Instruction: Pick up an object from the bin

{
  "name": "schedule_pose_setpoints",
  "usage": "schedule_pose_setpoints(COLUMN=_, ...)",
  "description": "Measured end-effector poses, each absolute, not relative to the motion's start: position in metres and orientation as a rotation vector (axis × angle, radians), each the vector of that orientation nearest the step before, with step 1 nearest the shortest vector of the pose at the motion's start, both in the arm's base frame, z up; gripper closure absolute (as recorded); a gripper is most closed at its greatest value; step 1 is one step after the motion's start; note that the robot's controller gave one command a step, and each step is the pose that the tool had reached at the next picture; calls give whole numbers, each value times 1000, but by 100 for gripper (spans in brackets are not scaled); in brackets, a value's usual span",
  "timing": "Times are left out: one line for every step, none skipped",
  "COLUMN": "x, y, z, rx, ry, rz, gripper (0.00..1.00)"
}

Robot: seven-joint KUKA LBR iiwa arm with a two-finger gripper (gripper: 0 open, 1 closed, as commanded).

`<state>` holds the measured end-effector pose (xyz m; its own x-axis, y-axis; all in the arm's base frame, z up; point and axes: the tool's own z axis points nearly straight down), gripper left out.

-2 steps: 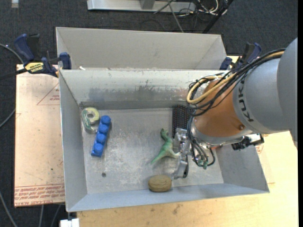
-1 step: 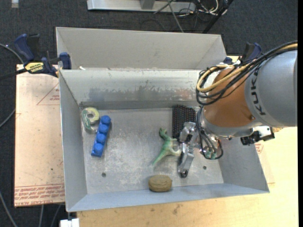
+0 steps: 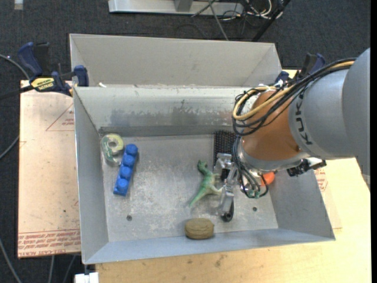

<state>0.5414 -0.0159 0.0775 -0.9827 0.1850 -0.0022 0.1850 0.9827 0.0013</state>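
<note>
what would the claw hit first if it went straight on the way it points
Probably the bare bin floor next to the green toy dinosaur; the claw looks beside the toy, not over it, though depth is unclear.

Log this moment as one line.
pincer: low, beside green toy dinosaur | tan oval lump: apart, toward view's bottom | blue block chain: far left

Bare bin floor [image 3: 165,187] between blue block row [image 3: 125,170] and green dinosaur [image 3: 204,186]; tan disc [image 3: 199,229] at its near edge
</note>
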Motion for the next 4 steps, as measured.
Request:
schedule_pose_setpoints(x=536, y=-12, z=72, rx=410, ry=3104, rz=4, gripper=100)
schedule_pose_setpoints(x=535, y=-12, z=72, rx=411, ry=3105, rz=3, gripper=100)
schedule_pose_setpoints(x=534, y=-12, z=74, rx=411, ry=3111, rz=3, gripper=100)
schedule_pose_setpoints(x=532, y=-12, z=91, rx=411, ry=3120, rz=1, gripper=100)
